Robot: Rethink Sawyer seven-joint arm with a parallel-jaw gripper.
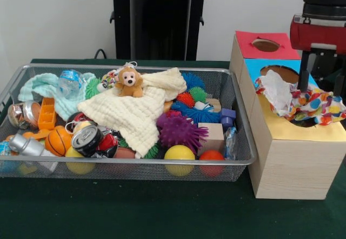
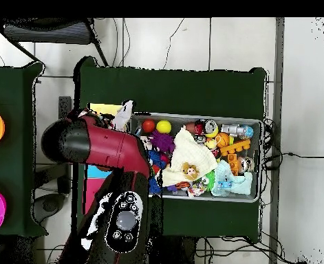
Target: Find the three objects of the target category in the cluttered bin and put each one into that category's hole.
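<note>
Draping dotted cloth [image 1: 303, 103] beneath gripper [image 1: 319, 82].

Red arm [image 2: 113, 148] with black joints (apparently white-marked near the base).

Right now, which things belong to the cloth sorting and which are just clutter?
Job:
dotted cloth bunched over the yellow-topped box's hole
wire bin
arm above that box

Lying about:
cream waffle cloth
mint cloth
toy monkey
purple spiky ball
mini basketball
</note>
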